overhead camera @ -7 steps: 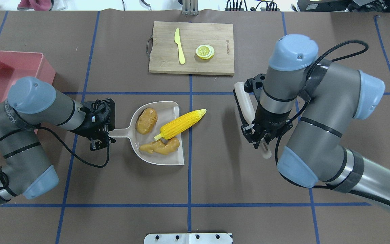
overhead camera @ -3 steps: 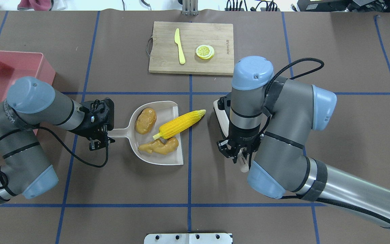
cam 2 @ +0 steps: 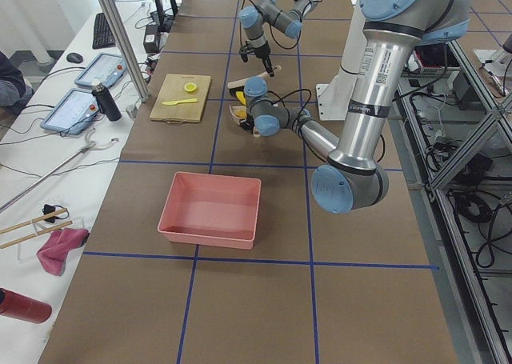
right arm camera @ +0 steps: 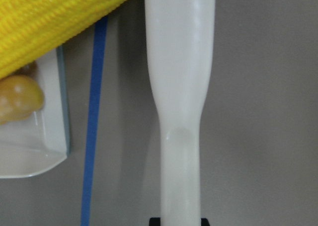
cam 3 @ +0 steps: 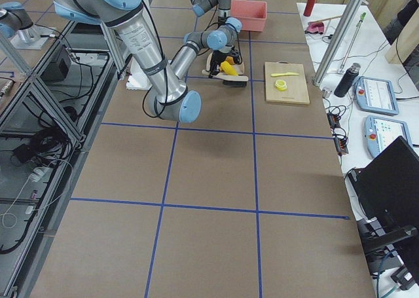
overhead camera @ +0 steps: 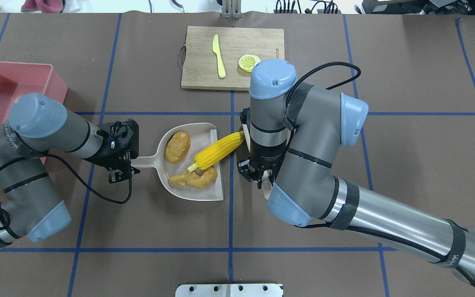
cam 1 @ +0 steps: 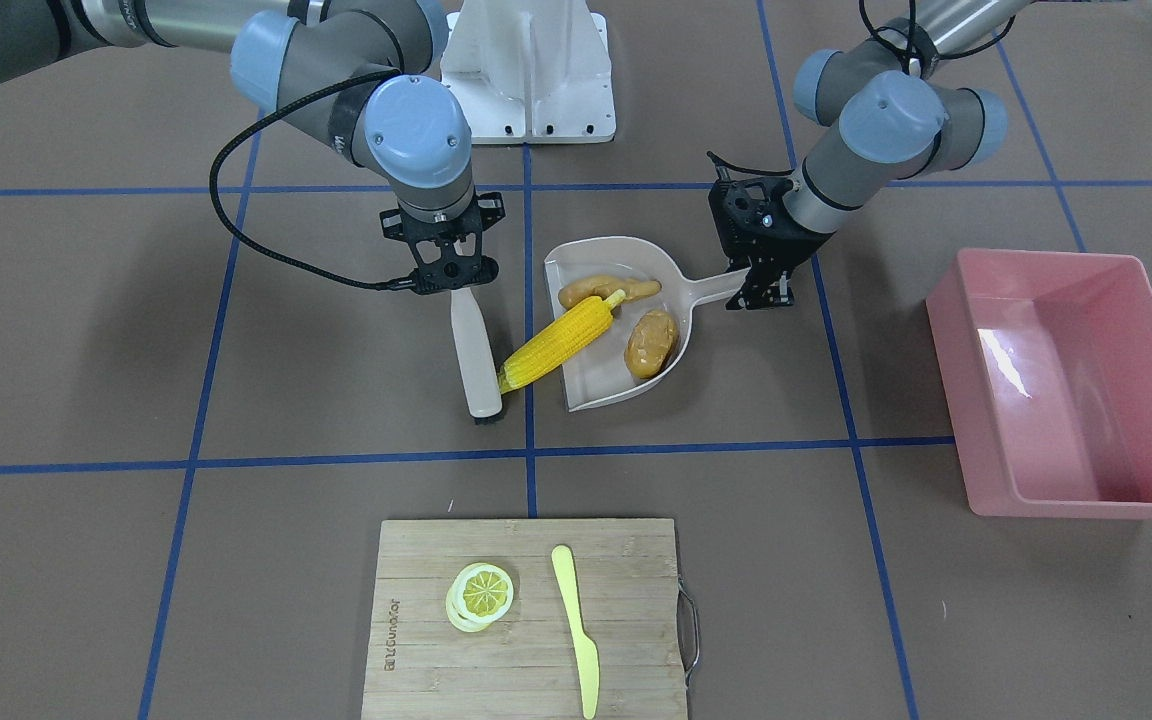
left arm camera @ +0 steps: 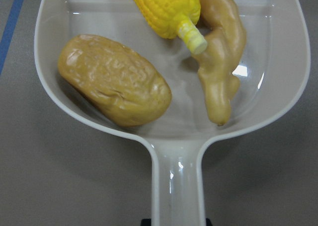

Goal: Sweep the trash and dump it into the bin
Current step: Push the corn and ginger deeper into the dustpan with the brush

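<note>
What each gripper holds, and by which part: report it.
Left gripper grips the beige plastic dustpan by the end of its handle; right gripper grips the white plastic brush by its handle end.

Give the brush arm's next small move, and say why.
Probably have the right gripper push its white plastic brush toward the beige plastic dustpan: the yellow toy corn cob lies half over its open edge, tip against the brush.

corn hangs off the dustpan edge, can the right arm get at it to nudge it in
Likely yes: the brush in the right gripper sits against the corn tip outside the dustpan, nothing between.
</note>
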Robot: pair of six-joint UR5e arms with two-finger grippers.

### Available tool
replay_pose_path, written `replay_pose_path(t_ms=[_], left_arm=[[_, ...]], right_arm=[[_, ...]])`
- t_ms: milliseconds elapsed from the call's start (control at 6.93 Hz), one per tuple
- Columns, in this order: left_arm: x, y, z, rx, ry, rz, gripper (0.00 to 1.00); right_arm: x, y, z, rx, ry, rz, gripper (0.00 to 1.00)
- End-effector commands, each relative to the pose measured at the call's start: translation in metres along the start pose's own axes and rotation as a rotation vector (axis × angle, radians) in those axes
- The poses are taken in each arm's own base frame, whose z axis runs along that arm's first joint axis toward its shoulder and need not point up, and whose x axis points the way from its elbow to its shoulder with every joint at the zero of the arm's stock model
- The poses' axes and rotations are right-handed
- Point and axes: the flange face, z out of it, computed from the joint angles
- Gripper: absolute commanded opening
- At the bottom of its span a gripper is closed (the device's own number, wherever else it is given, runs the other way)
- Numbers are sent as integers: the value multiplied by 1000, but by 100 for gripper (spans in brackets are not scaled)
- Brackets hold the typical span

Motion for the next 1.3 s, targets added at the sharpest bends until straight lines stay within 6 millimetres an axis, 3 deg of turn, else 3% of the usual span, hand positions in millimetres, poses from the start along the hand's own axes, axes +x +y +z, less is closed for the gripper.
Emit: replay_pose_path(t_ms=[0, 289, 722, 1155], left_arm=[[0, 0, 0, 0, 0, 0, 23], [0, 0, 0, -1, 0, -1, 23], [-1, 1, 1, -4, -1, -1, 24], [0, -2, 0, 7, -3, 5, 28]], right_arm=[[-28, 7, -3, 15, -96, 19, 0], [-51, 24, 5, 8, -167, 10, 0], [-71, 31, 14, 17, -234, 22, 0], [-92, 28, 1, 27, -296, 59, 0]])
